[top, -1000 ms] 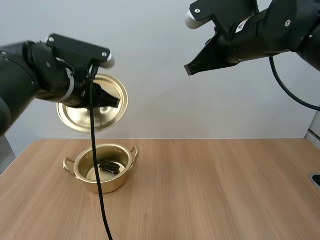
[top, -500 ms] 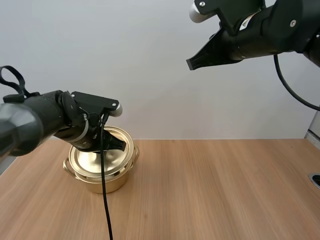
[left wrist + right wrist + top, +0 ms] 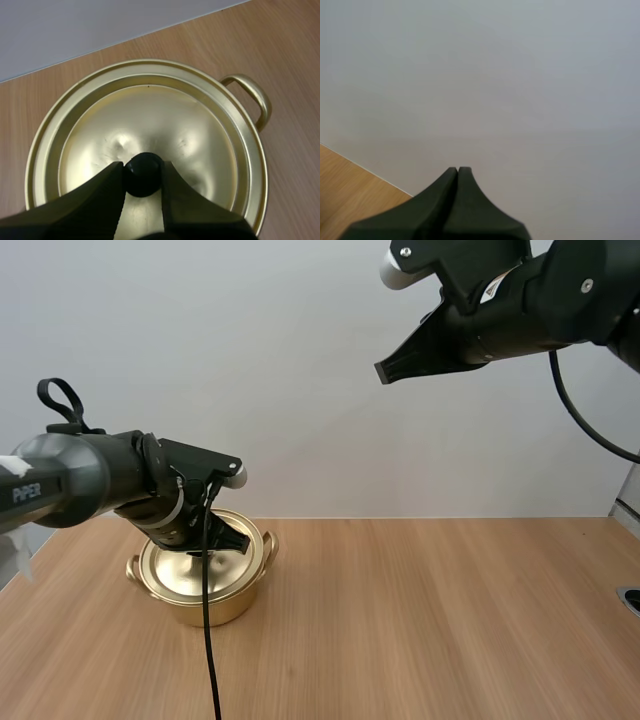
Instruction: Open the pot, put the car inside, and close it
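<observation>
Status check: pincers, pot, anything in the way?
Left pincer shut on lid knob. Lid down on pot. Right pincer shut, empty, high above table. No obstruction near pot.

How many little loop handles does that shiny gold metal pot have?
2. In the high view, one gold loop handle sticks out of the round gold metal pot's left side, the other from its right.

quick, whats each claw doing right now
Left claw: closed on the black knob of the lid, which sits on the pot.
Right claw: closed, holding nothing, high above the table.
</observation>
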You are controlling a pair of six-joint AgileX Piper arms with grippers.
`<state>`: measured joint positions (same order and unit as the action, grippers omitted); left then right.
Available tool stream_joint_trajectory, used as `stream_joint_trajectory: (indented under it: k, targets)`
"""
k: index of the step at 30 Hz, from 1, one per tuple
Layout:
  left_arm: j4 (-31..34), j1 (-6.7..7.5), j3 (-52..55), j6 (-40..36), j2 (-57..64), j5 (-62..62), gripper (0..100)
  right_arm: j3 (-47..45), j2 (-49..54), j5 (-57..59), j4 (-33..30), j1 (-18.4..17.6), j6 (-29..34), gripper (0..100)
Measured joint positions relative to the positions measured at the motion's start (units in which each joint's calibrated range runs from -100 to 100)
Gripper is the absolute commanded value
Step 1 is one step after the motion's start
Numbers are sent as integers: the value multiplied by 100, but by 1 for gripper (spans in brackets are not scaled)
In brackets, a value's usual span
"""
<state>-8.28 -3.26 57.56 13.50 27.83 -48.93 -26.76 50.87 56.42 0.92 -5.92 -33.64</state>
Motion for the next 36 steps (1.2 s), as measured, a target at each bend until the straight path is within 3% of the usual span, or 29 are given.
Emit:
stream_joint_trajectory:
  k: [31, 33, 36]
  targets:
    - [-102, 0, -15, 244, -578, 335, 1, 0, 0, -27, -123, 0, -56, 0]
    - [-130, 0, -15, 293, -578, 316, 9, 0, 0, -27, -123, 0, -56, 0]
    - [-133, 0, -15, 295, -578, 298, 31, 0, 0, -27, -123, 0, -56, 0]
